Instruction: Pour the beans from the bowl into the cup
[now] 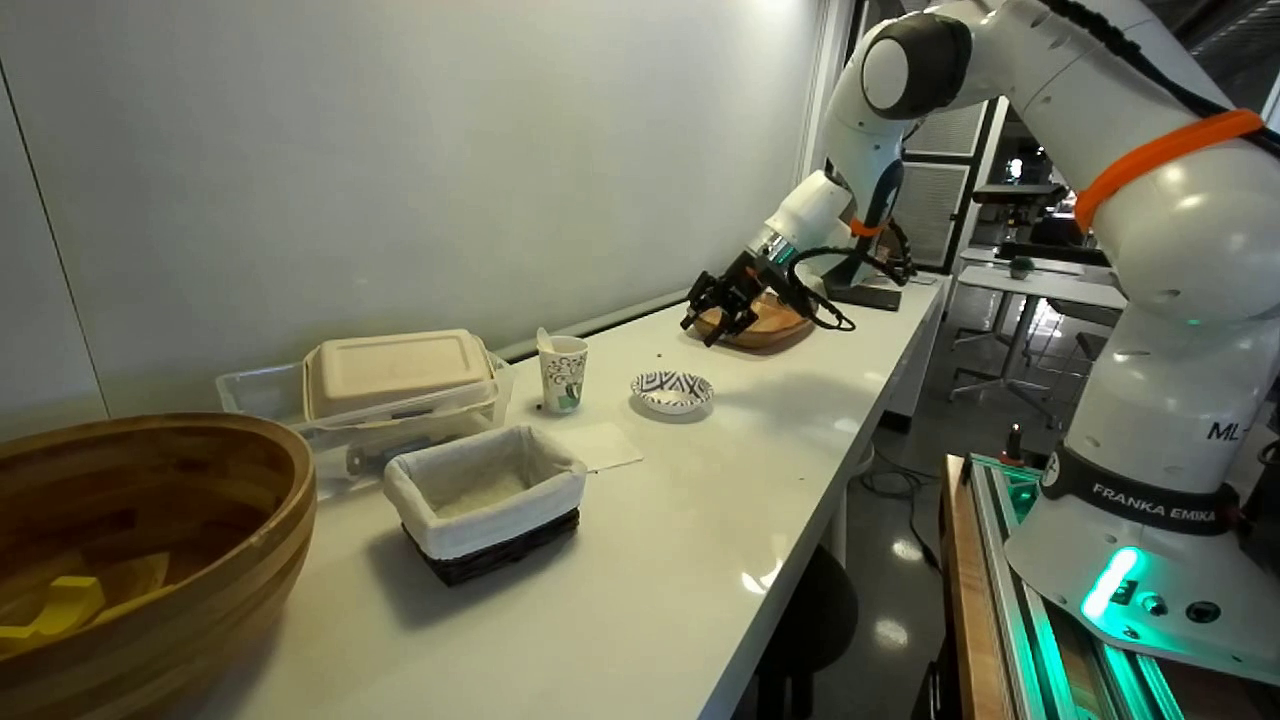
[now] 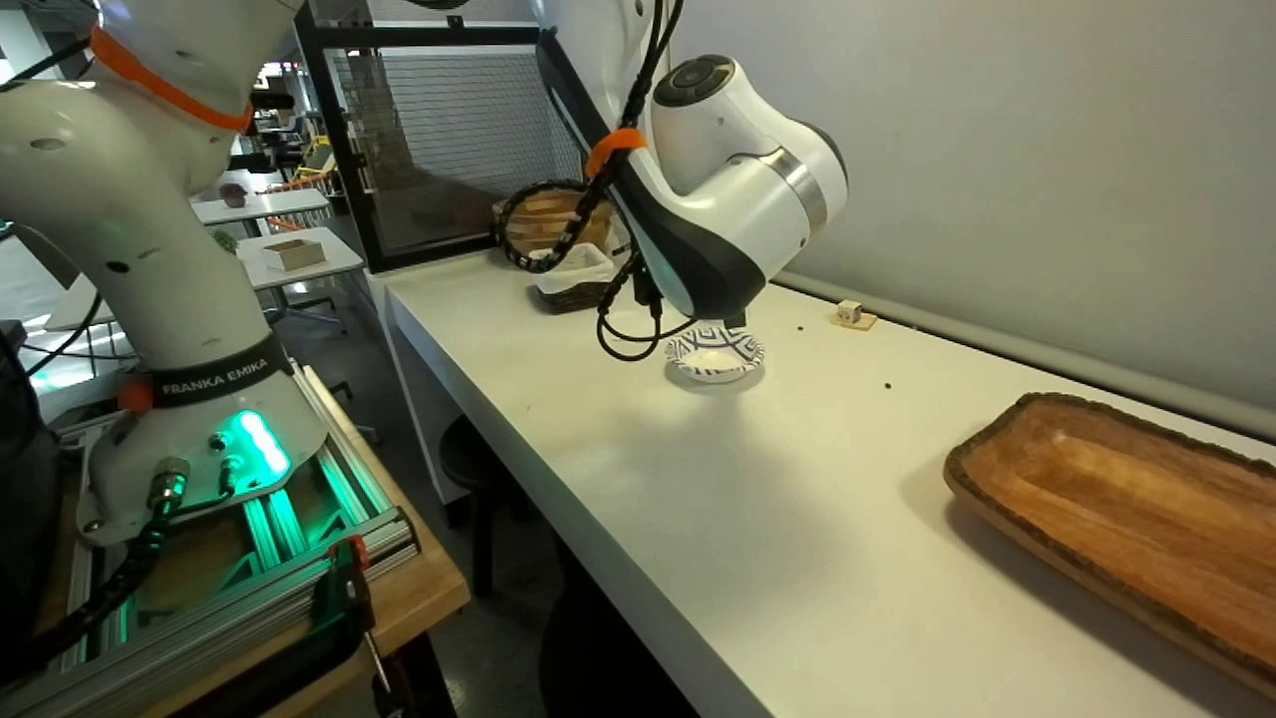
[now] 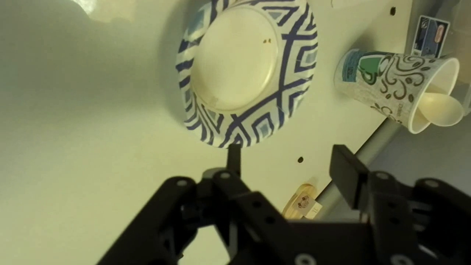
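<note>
White counter along grey wall, bowl and cup atop

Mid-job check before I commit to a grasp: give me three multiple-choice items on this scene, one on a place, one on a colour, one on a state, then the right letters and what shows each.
1. Where is the pale spoon?
A in the lined basket
B on the wooden tray
C in the cup

2. What colour are the bold bands on the bowl?
A dark blue
B red
C orange

3. What is the gripper doing?
A shut on the cup
B open, holding nothing
C shut on the bowl

Right letters:
1 C: its scoop end pokes out of the cup's mouth in the wrist view.
2 A: the bands around its rim show dark blue in the wrist view.
3 B: the jaws stand well apart in the wrist view, with nothing gripped between them.
</note>
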Robot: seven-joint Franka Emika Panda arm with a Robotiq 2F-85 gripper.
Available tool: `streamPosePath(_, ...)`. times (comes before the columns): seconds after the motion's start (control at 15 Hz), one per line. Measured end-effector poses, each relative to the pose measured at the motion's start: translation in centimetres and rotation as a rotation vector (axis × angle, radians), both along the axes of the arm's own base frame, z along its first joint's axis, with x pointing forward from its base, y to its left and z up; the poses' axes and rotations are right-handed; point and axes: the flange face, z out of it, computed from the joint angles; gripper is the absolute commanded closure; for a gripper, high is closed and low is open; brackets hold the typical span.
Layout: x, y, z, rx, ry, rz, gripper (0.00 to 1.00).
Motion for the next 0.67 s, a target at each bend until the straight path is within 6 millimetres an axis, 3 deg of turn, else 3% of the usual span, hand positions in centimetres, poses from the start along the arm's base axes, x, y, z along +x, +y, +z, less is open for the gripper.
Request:
streamPosePath(0.2, 0.2, 1.6, 2.7, -0.017, 0.000, 0.112, 0.00)
streamPosePath(0.6, -2.0, 5.6, 13.6, -0.207, 0.071, 0.353, 0.00)
streamPosePath(0.67, -2.0, 5.7, 14.2, -0.210, 0.058, 0.354, 0.00)
